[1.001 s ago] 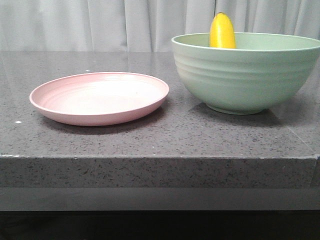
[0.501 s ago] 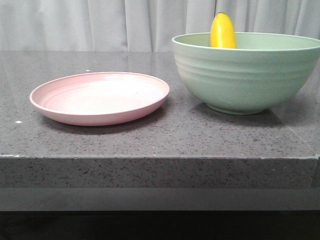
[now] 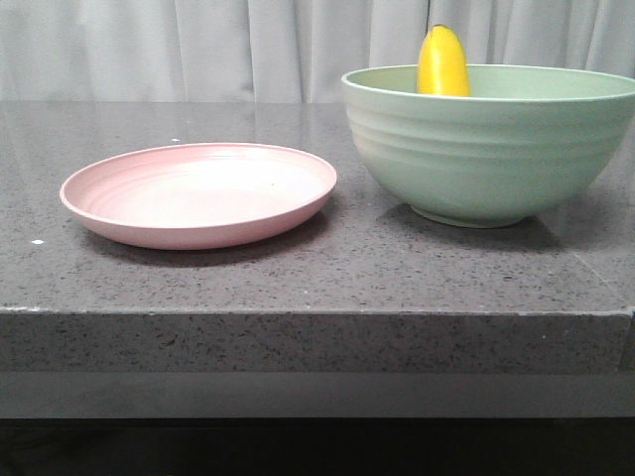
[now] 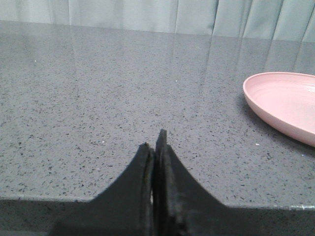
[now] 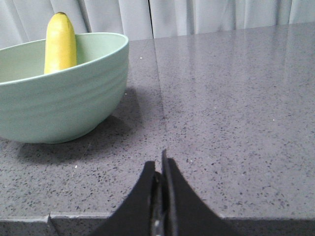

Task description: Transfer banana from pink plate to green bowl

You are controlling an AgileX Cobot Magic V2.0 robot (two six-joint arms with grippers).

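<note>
A dark grey speckled stone table (image 3: 298, 278) is seen from the front, with pale pleated curtains (image 3: 198, 50) hung behind it. The banana (image 3: 443, 61) is found inside the green bowl (image 3: 486, 149), propped upright against the far wall so that only its rounded yellow upper end, capped by a dark tip, is shown above the rim. The bowl is set on the table beside the pink plate (image 3: 198, 193), which is left bare; the two are close together but a narrow strip of table is visible between them. Neither arm is caught in the front view. In the left wrist view, the left gripper (image 4: 156, 147) is seen low at the near edge of the table with its two black fingers pressed together and nothing held between them; ahead of it lies open tabletop, and the pink plate (image 4: 285, 101) is placed ahead and off to one side, well apart from the fingertips. In the right wrist view, the right gripper (image 5: 161, 167) is likewise seen at the table's near edge, its fingers closed against each other on nothing. The green bowl (image 5: 59, 98) is placed ahead of this gripper and off to the side, apart from it, and the banana (image 5: 60, 43) is seen standing on end within, leaned against the bowl's inner wall.
</note>
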